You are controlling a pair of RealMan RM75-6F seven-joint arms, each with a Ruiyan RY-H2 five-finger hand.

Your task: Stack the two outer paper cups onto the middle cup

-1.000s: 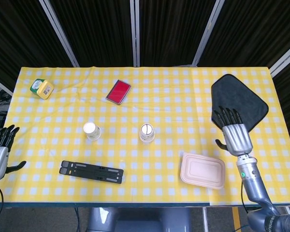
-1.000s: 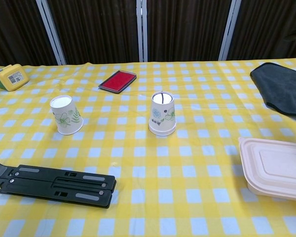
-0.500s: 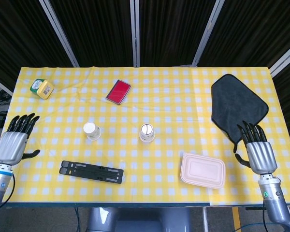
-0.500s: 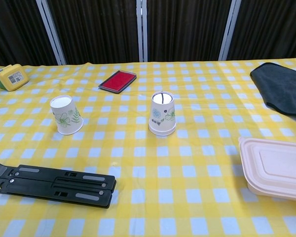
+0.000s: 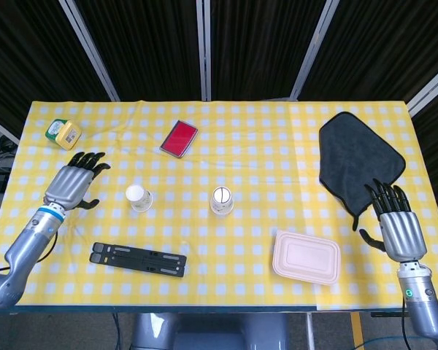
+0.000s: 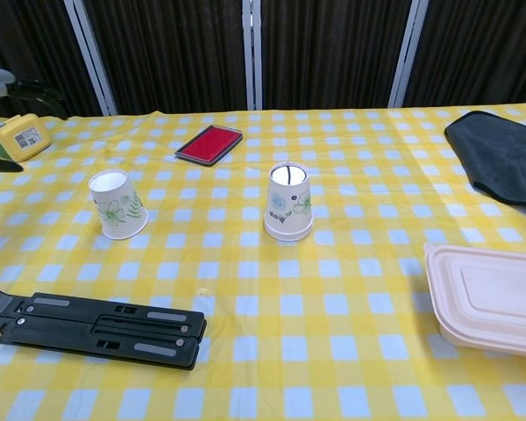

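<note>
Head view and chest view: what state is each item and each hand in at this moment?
left cup: upside down, standing alone
middle cup: upside down, looks already doubled at its base
lunch box: lid closed
black stand: folded flat
black cloth: spread flat
red case: lying flat
yellow tin: closed
left hand: open, beside left cup
right hand: open, holding nothing
</note>
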